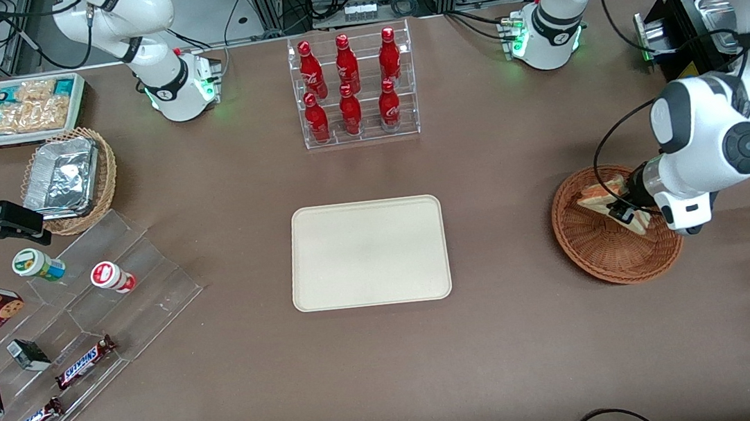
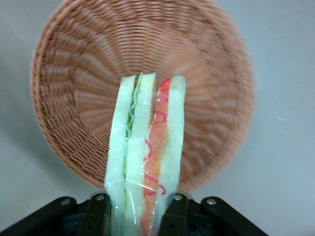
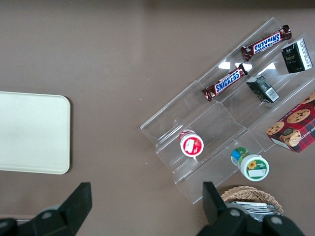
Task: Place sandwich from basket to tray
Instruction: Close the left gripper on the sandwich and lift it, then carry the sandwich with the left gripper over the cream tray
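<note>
The clear-wrapped sandwich (image 2: 145, 147) stands on edge between my gripper's fingers (image 2: 98, 211), showing white bread with green and orange-red layers. My gripper (image 2: 138, 216) is shut on the sandwich and holds it above the reddish-brown wicker basket (image 2: 64, 98). In the front view the gripper (image 1: 626, 210) hangs over the basket (image 1: 602, 253) toward the working arm's end of the table, with the sandwich (image 1: 600, 192) partly hidden by the wrist. The cream tray (image 1: 368, 253) lies flat mid-table with nothing on it.
A clear rack of red bottles (image 1: 351, 87) stands farther from the front camera than the tray. Toward the parked arm's end are an acrylic step display (image 1: 98, 295) with snack bars and cups, a tan basket with foil container (image 1: 68, 178) and a white snack bin (image 1: 23, 108).
</note>
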`<action>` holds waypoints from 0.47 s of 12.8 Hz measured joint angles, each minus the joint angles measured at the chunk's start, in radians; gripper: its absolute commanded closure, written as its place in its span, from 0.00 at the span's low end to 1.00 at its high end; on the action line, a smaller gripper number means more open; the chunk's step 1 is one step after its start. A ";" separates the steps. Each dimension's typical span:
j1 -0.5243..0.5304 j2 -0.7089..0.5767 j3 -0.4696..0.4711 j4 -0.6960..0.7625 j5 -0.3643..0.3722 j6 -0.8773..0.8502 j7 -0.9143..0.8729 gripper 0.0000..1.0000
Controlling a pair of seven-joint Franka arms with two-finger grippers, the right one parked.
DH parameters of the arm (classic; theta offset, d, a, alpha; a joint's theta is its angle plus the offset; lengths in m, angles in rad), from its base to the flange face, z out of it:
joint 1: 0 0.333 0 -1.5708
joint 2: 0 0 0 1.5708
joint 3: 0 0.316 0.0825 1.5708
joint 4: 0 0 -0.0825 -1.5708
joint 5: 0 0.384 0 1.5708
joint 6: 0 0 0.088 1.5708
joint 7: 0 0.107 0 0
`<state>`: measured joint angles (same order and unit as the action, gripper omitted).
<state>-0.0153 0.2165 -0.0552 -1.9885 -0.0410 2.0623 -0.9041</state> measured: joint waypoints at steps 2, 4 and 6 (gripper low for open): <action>-0.083 0.010 -0.008 0.073 0.000 -0.011 -0.001 0.69; -0.166 0.053 -0.012 0.136 0.000 -0.012 0.000 0.69; -0.237 0.126 -0.014 0.203 0.000 0.000 0.037 0.69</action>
<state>-0.2527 0.3430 -0.0695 -1.7857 -0.0410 2.0623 -0.8667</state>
